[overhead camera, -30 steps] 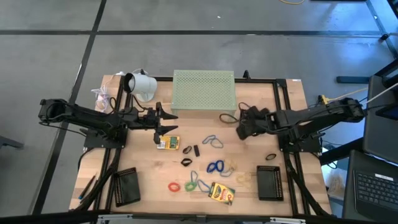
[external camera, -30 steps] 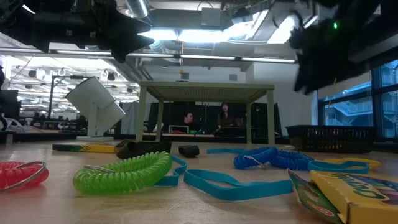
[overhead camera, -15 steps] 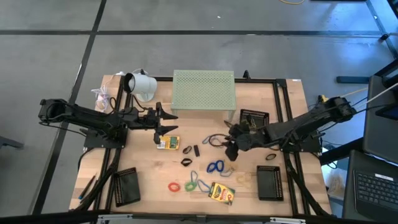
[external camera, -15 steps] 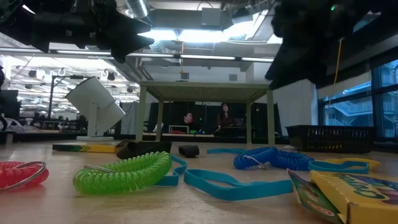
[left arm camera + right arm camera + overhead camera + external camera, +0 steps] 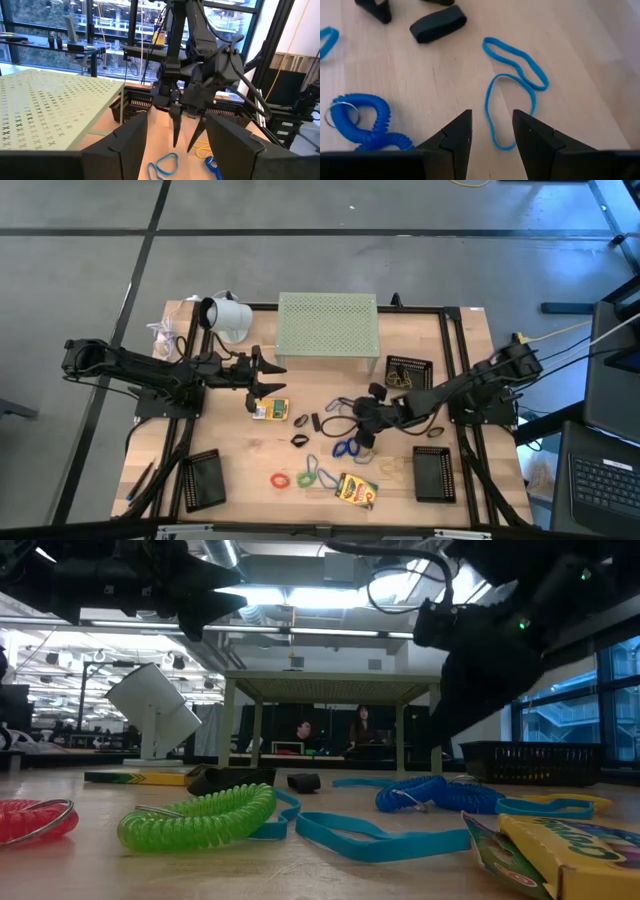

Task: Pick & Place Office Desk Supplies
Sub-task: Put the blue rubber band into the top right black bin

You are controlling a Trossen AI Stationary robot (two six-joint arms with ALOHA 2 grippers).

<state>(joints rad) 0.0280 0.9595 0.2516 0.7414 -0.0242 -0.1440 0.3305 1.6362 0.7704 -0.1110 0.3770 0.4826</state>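
Wooden desk (image 5: pixel 240 470) is crowded: the right tool (image 5: pixel 491 131), fingers narrowly parted and empty, hovers over a thin blue rubber-band loop (image 5: pixel 515 82); flat, it may slip out.

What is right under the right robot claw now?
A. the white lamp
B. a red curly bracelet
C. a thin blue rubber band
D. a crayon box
C: in the right wrist view the right gripper hangs with its fingers apart just above the thin blue rubber band lying flat on the wood.
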